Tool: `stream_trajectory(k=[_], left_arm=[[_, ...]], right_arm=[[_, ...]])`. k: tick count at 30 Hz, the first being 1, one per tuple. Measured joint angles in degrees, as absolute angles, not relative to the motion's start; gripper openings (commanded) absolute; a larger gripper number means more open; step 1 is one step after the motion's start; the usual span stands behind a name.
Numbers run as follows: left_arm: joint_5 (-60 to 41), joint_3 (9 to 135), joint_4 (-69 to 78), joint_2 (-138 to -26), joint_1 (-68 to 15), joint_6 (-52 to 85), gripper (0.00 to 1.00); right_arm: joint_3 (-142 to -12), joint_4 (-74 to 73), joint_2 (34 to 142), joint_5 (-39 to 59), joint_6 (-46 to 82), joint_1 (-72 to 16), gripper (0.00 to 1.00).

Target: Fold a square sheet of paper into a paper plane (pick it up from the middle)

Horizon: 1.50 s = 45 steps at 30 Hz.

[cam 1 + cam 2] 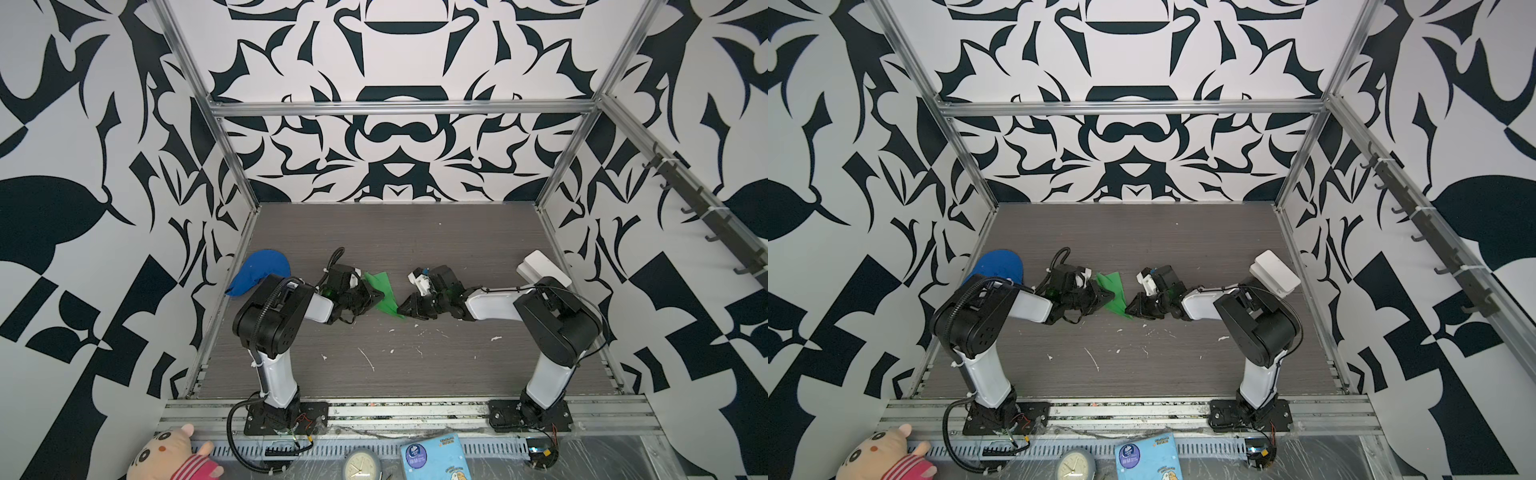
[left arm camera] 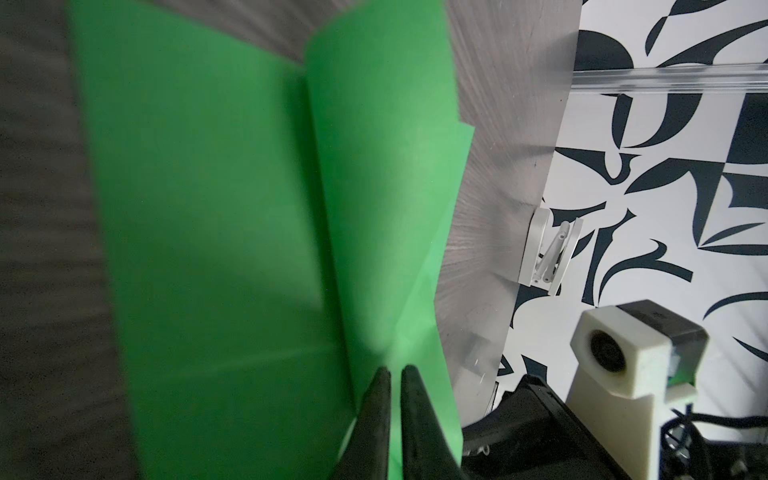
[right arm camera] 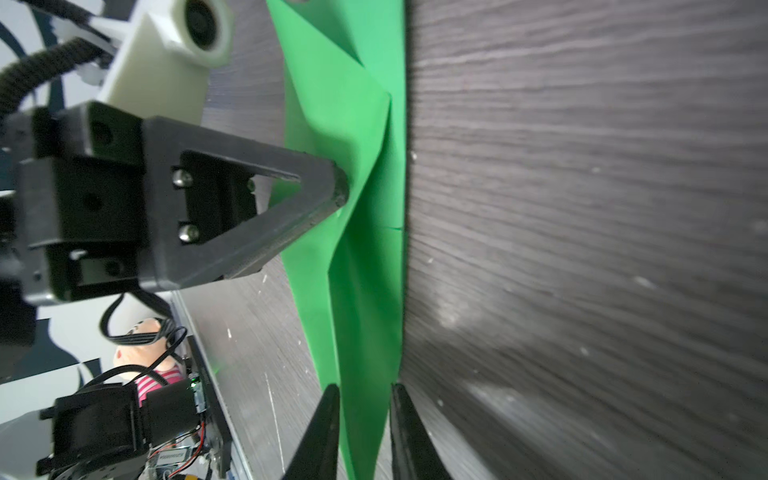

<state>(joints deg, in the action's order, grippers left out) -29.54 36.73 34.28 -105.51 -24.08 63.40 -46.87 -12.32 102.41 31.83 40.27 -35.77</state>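
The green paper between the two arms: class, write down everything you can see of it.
The green paper is thin, bright and plain, partly folded into a narrow pointed shape with lengthwise creases and loose, raised flaps. It is over the middle of the grey wood-grain table. The left gripper is pinched shut on one edge; the right gripper, open, straddles its narrow end. Whether it touches the table is unclear.

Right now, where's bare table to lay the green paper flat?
Widest free patch: the far table strip, between the back wall and the arms. Also free: the near strip between the arm bases, littered with white scraps. Crowded: mid-table, where left gripper and right gripper meet at the green paper; blue cap at left edge, white object at right edge.
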Motion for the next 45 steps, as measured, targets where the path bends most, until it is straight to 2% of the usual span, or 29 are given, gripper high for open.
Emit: stream_trajectory(k=[11,26,34,45], left_arm=[[-29.5,36.7,34.2,-105.5,-24.1,63.4,0.12],[-29.5,36.7,34.2,-105.6,-24.1,63.4,0.12],[-29.4,36.7,34.2,-105.6,-24.1,63.4,0.12],[-29.4,36.7,34.2,-105.6,-24.1,63.4,0.12]], right_arm=[[-52.6,-1.2,99.7,24.1,36.2,-38.7,0.26],[-54.6,1.6,102.2,24.3,34.2,-38.7,0.18],[-54.6,1.4,102.7,25.3,34.2,-38.7,0.10],[-54.2,0.4,105.1,26.3,34.3,-38.7,0.09]])
